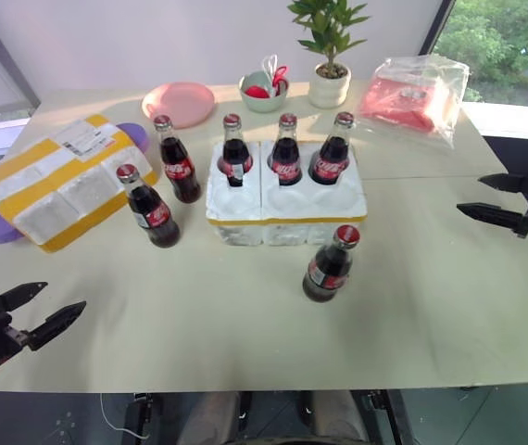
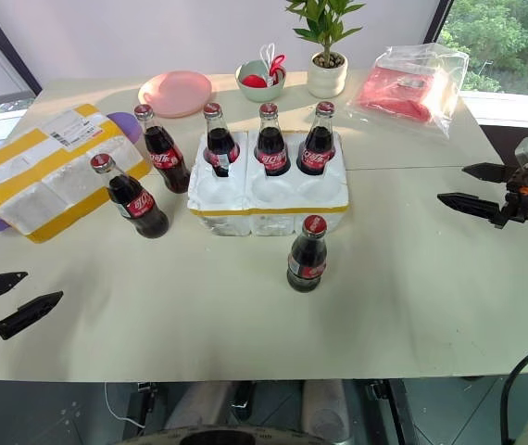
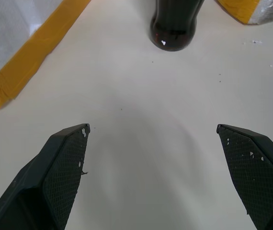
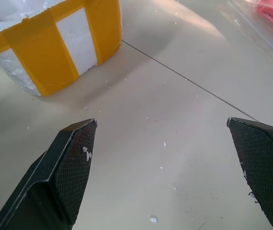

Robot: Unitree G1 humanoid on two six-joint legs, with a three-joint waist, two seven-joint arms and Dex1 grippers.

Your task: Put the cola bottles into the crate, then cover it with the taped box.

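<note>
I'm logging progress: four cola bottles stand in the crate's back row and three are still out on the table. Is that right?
Not quite. The left eye view shows three cola bottles in the crate, standing in its back row, not four. Three are still out on the table: two to the left of the crate, one in front of it.

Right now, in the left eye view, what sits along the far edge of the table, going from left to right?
Round pink plate → pale green bowl holding red things → leafy green plant in a white pot → clear plastic bag with something red inside.
</note>
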